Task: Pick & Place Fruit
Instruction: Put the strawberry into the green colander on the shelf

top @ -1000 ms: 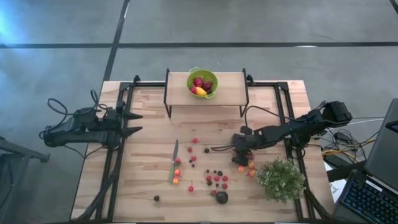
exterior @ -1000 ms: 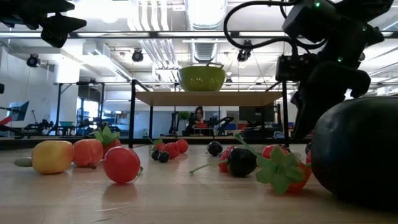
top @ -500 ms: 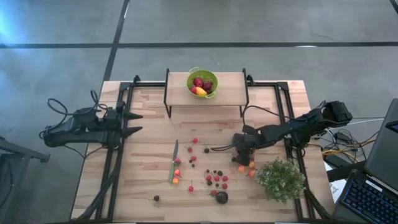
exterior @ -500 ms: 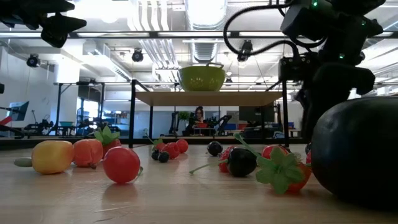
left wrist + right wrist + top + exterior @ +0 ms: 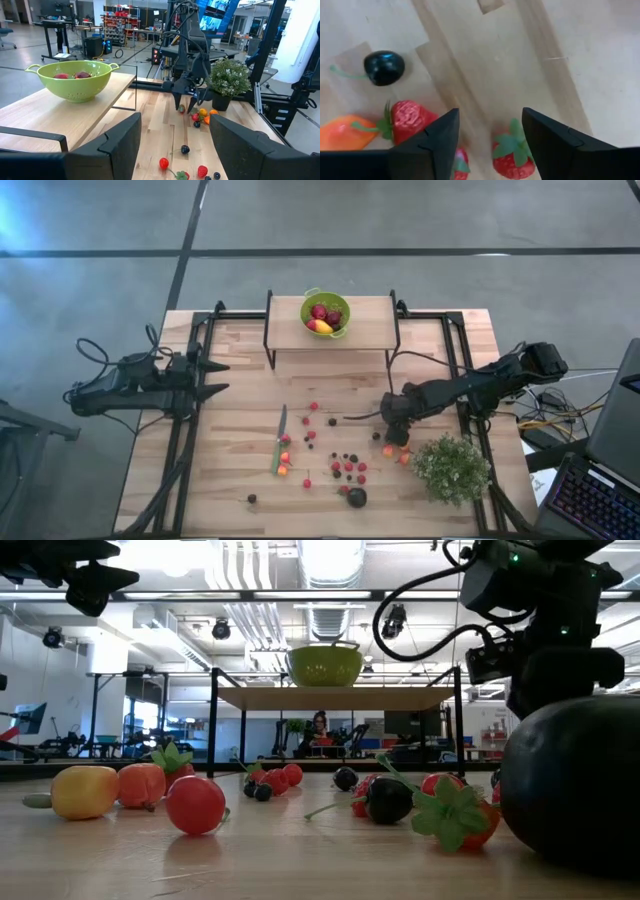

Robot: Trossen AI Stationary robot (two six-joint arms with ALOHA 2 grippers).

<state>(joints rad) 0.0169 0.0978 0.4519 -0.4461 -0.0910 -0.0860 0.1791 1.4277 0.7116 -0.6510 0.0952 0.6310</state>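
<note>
Hovering low over the wooden table (image 5: pixel 240 390), the right gripper (image 5: pixel 393 430) has its fingers spread wide and holds nothing. Just beneath it lie three strawberries (image 5: pixel 512 154), an orange piece (image 5: pixel 340 133) and a black berry (image 5: pixel 383 67). Beyond, red berries (image 5: pixel 348 468) scatter toward the green-handled knife (image 5: pixel 279 440). Far across, the left gripper (image 5: pixel 212 378) waits, open and empty.

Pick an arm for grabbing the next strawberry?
Right. Its hand hangs open directly over the strawberries beside the plant; the left hand waits open at the table's left edge, away from the fruit.
</note>
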